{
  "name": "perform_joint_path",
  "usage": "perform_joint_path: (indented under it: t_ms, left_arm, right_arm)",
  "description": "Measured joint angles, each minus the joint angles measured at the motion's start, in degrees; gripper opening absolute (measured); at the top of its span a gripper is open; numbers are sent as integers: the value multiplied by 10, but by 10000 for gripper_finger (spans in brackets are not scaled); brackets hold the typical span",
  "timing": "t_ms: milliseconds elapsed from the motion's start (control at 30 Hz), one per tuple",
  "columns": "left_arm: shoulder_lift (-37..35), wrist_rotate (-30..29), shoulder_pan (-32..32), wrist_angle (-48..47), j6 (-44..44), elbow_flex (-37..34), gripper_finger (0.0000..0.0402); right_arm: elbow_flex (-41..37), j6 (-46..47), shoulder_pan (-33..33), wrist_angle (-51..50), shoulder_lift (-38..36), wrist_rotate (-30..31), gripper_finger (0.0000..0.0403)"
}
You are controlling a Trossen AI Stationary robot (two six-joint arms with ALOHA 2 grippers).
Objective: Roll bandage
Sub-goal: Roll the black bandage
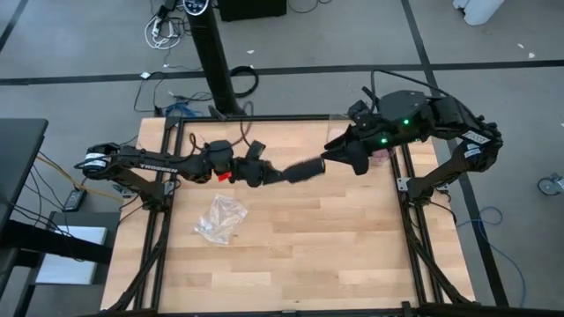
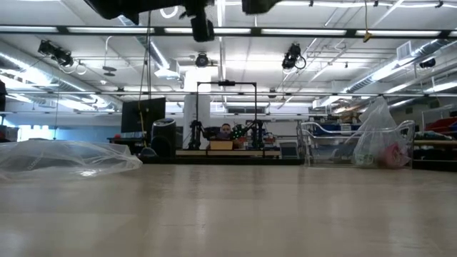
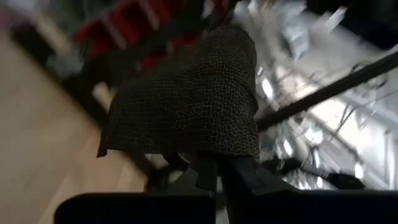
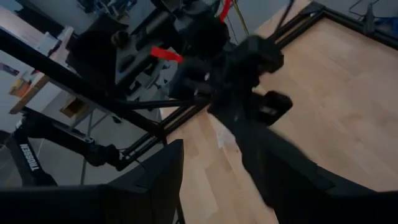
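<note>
Above the back half of the table point(image 1: 352, 255), the left gripper alone holds the bandage in the air as a short dark strip, clear of the wood. The left gripper point(image 1: 264, 173) reaches in from the left edge and has its two fingers pressed together on the near end of the strip; from the left wrist view the dark woven fabric point(image 3: 186, 99) hangs over the closed fingertips point(image 3: 214, 171). The right gripper point(image 1: 339, 157) comes in from the back right corner and is higher up, near the strip's other end, with its fingers part open. A crumpled clear plastic bag point(image 1: 220, 217) lies on the table nearer the left edge, well apart from the bandage, in front of the left arm.
</note>
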Motion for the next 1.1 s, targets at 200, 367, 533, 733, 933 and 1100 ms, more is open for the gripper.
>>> perform_joint_path:
  t_ms: [200,367,533,733,933,1100]
  left_arm:
    - [0,79,-11,-16,-64,-24,12]
    - [0,101,-33,-15,-144,-78,12]
    - [0,101,-49,3,-223,-157,12]
    - [0,79,-55,3,-236,-233,12]
    - [15,44,-55,-18,-177,-269,12]
    - [52,13,-54,-30,-136,-271,12]
  right_arm:
    - [0,-2,0,-1,-1,-4,209]
    - [0,-2,0,-11,-1,-6,203]
    - [0,2,0,-24,-1,-6,200]
    - [0,-2,-5,-26,0,-7,199]
    - [0,-8,-12,-26,0,-5,199]
    - [0,-9,-12,-25,0,0,199]
